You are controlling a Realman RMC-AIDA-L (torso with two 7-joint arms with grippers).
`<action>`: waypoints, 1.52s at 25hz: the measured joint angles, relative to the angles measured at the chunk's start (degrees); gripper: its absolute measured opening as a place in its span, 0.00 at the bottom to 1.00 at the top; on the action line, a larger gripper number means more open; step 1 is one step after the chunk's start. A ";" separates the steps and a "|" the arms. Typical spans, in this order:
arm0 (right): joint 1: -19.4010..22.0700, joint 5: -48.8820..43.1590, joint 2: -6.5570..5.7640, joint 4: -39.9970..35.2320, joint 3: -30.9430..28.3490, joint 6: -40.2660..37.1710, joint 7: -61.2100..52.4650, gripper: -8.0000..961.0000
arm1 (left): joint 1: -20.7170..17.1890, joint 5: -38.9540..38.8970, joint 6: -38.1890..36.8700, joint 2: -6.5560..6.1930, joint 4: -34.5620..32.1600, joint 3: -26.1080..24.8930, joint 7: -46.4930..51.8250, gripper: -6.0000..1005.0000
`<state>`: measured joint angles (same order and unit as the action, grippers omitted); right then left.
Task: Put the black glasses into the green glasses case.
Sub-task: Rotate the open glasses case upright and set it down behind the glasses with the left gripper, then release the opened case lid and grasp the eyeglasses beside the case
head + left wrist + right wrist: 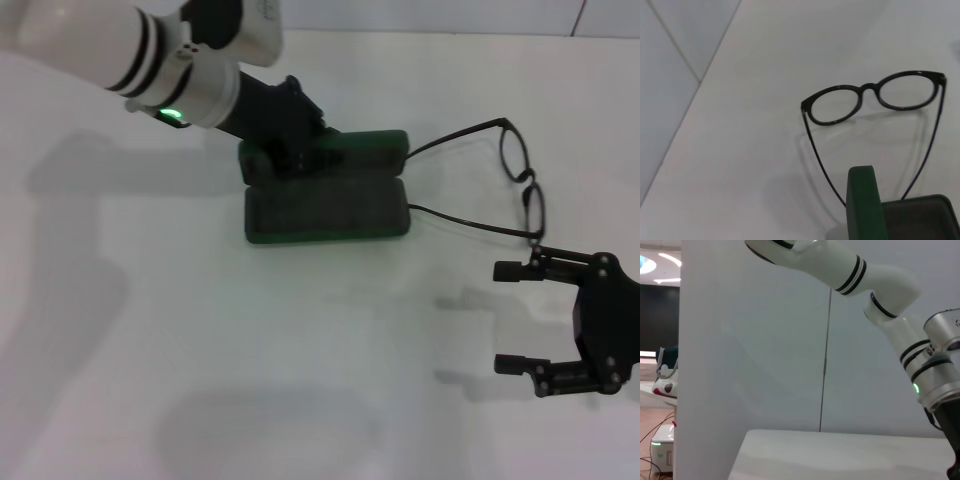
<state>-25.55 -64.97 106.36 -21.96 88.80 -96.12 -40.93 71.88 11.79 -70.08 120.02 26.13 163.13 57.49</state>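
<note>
On the desk [120, 330] in head view, the case [330, 210] lies open w/ its near half flat, lining up, and its far half up on edge. Left gripper [285, 130] sits on the case's far half by its left end; can't tell if its jaws are spread or pressed together. Glasses [520, 185] lie on the desk just right of the case, arms unfolded, tips reaching toward the case's right end. Right gripper [515, 318] hovers near the lenses, a bit nearer the robot, jaws spread wide, holding nothing.

Left wrist view: glasses [872, 97] rest lens-side away, both arms running back toward the case [867, 205]; one green wall and some dark lining show. Not inside.

Right wrist view: only the left arm [880, 290] and a wall, no task things, own fingers not seen.

Progress, as I judge it: case open and prob. steadied, so prep is done. Still left: grasp glasses, move over, set them in the lining. Closing isn't asked for.
</note>
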 joint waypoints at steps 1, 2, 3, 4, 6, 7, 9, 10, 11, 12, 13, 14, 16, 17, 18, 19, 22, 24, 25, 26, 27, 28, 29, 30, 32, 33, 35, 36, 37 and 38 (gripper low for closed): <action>0.11 0.00 -0.08 -0.04 -0.07 -0.17 0.00 0.85 | 0.28 0.25 0.37 0.00 -0.84 0.00 -0.04 0.28; 0.16 0.00 -0.14 -0.04 -0.11 -0.34 0.01 0.85 | 0.45 0.29 0.50 0.01 -1.12 -0.02 -0.06 0.29; 0.18 0.00 -0.18 -0.03 -0.11 -0.36 0.01 0.85 | 0.60 0.30 0.58 0.03 -1.39 -0.03 -0.08 0.29; 0.21 0.00 -0.22 0.05 -0.13 -0.37 0.02 0.85 | 0.77 0.31 0.62 0.04 -1.66 -0.05 -0.09 0.29; 0.31 0.00 -0.29 0.21 -0.17 -0.38 0.02 0.85 | 0.94 0.34 0.71 0.07 -2.47 -0.10 -0.26 0.30; 0.40 0.00 -0.33 0.28 -0.23 -0.38 0.02 0.85 | 0.98 0.37 0.83 0.10 -2.72 -0.10 -0.42 0.30; 0.75 0.00 -0.37 0.28 -0.61 -0.38 0.00 0.85 | 1.04 0.40 1.00 0.18 -3.11 -0.10 -0.67 0.31; 0.92 0.00 -0.39 0.28 -0.87 -0.38 0.00 0.85 | 1.06 0.41 1.06 0.20 -3.47 -0.10 -0.74 0.31; 1.23 0.00 -0.44 0.28 -1.22 -0.41 -0.01 0.85 | 1.07 0.41 1.07 0.20 -3.59 -0.10 -0.73 0.32; 1.43 0.00 -0.48 0.28 -1.47 -0.46 -0.02 0.85 | 1.07 0.42 1.05 0.19 -3.78 -0.10 -0.62 0.32; 1.60 0.00 -0.53 0.29 -1.73 -0.56 -0.06 0.85 | 1.07 0.43 0.98 0.17 -3.86 -0.10 -0.52 0.33; 1.69 0.00 -0.54 0.30 -1.92 -0.67 -0.09 0.85 | 1.07 0.44 0.82 0.13 -3.88 -0.10 -0.37 0.33; 1.84 0.01 -0.57 0.34 -2.20 -0.76 -0.17 0.85 | 1.08 0.45 0.51 0.06 -3.62 -0.10 0.05 0.34; 1.91 0.01 -0.59 0.35 -2.26 -0.76 -0.22 0.85 | 1.10 0.44 0.28 -0.02 -3.43 -0.09 0.46 0.34; 1.94 0.02 -0.60 0.36 -2.27 -0.76 -0.26 0.85 | 1.11 0.36 -0.30 -0.08 -3.06 -0.09 0.85 0.34; 1.97 0.01 -0.61 0.35 -2.30 -0.73 -0.31 0.85 | 1.14 0.16 -1.07 -0.18 -2.46 -0.09 1.15 0.35; 2.06 0.02 -0.58 0.39 -3.17 -0.41 -0.37 0.85 | 1.09 -1.89 -4.25 -0.25 -0.08 -0.09 1.13 0.36; 2.28 0.03 -0.47 0.42 -4.93 -0.40 -0.41 0.85 | 0.16 -6.31 -7.71 -0.27 1.88 -0.09 0.07 0.39; 2.45 0.02 -0.37 0.44 -5.80 -0.45 -0.44 0.85 | -0.55 -8.75 -9.20 -0.27 2.61 -0.09 -0.46 0.42; 2.72 0.03 -0.18 0.44 -7.50 -0.57 -0.52 0.85 | -1.76 -13.24 -11.48 -0.32 3.54 -0.09 -1.17 0.45; 3.04 0.07 0.15 0.44 -9.52 -0.67 -0.85 0.85 | -3.40 -17.81 -13.27 -0.39 4.19 -0.09 -1.62 0.48; 3.28 0.11 0.50 0.41 -11.22 -0.64 -1.28 0.85 | -5.27 -23.46 -14.88 -0.47 4.26 -0.09 -1.78 0.52; 3.58 0.10 0.99 -0.18 -13.93 -0.29 -2.15 0.85 | -6.91 -27.80 -15.91 -0.49 4.22 -0.10 -1.76 0.52; 3.94 -0.37 1.29 -1.03 -15.63 0.20 -2.87 0.85 | -9.49 -33.11 -16.88 -0.45 3.52 -0.10 -1.50 0.52; 4.75 -2.39 1.57 -4.67 -18.92 1.86 -5.14 0.85 | -12.81 -39.01 -17.35 -0.34 0.91 -0.10 -1.32 0.52; 5.19 -4.08 1.61 -8.17 -20.50 3.23 -7.78 0.84 | -13.93 -40.24 -17.37 -0.32 -0.17 -0.09 -1.35 0.52; 5.71 -7.48 1.68 -15.19 -23.24 7.03 -15.65 0.84 | -18.74 -45.63 -17.38 -0.35 -4.61 -0.12 -1.26 0.52; 5.87 -9.36 1.79 -18.62 -24.55 9.15 -19.98 0.84 | -20.14 -46.93 -17.36 -0.35 -5.67 -0.14 -1.03 0.52; 5.97 -12.12 1.97 -22.60 -26.04 12.26 -26.80 0.84 | -21.29 -48.20 -17.33 -0.36 -6.66 -0.16 -0.89 0.52; 6.01 -15.12 2.25 -26.15 -27.36 15.23 -33.10 0.84 | -22.81 -49.77 -17.23 -0.32 -7.86 -0.16 -0.79 0.52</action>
<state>-19.53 -80.09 108.61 -48.11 61.45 -80.90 -74.02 49.07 -37.98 -87.31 119.70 18.27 162.96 56.70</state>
